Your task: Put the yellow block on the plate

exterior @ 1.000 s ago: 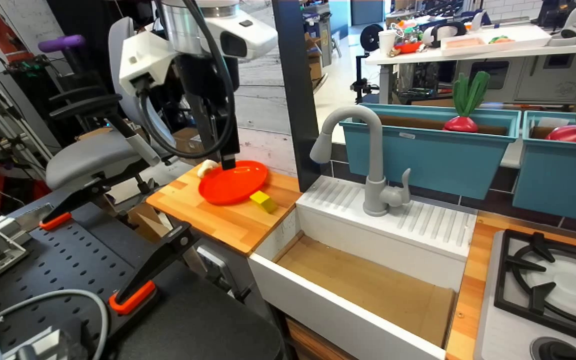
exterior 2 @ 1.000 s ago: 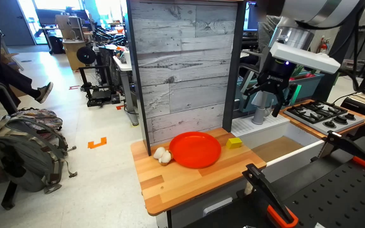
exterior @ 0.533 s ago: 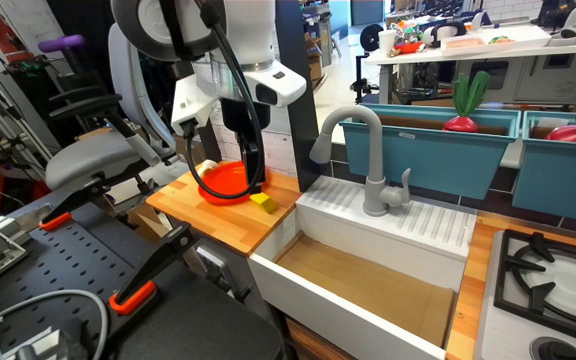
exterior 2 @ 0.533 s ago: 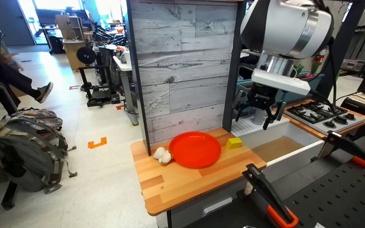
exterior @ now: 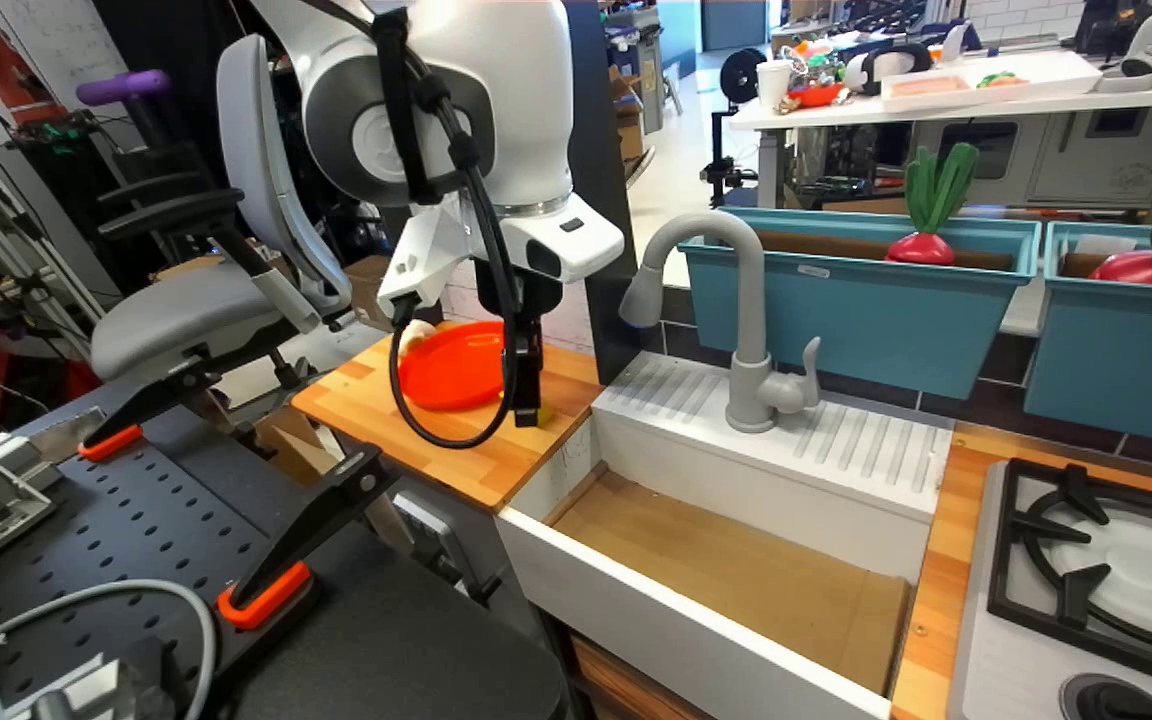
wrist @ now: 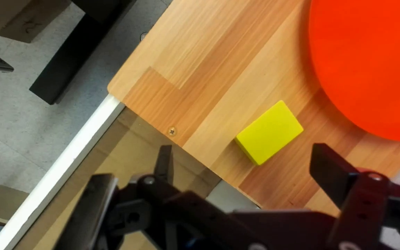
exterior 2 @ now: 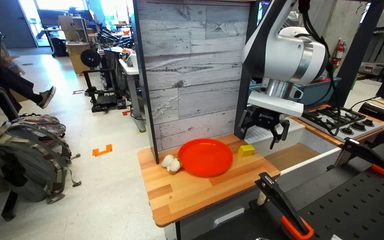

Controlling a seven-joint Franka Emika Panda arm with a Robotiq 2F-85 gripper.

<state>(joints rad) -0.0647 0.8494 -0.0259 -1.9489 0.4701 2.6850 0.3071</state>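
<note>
- Yellow block (wrist: 269, 133): rests flat on the worktop (wrist: 200, 69), near the edge that borders the sink (exterior: 676, 640); it is off the plate and ungrasped.
- Plate (wrist: 373, 69): lies near the block on the same surface; a strip of wood shows between the two, so they do not touch.
- Fingers (wrist: 330, 170): spread wide, holding nothing. In the wrist view the block appears between their tips, closer to the tip at picture right. In an exterior view one finger hides most of the block, and the height of the tips above the wood is hard to read.
- Step in hand (judged): alignment over the block, ahead of the grasp; lifting and placing are not yet done.
- Next move (judged): the block's long side runs oblique to the line joining the tips. A modest wrist turn and a small sideways correction would centre it; descent and closure across the narrower width should follow, then a lift and a short carry to the plate.
- Surroundings: a white bulbous item (exterior 2: 171, 164) sits just beside the plate's rim, on the side away from the block.
</note>
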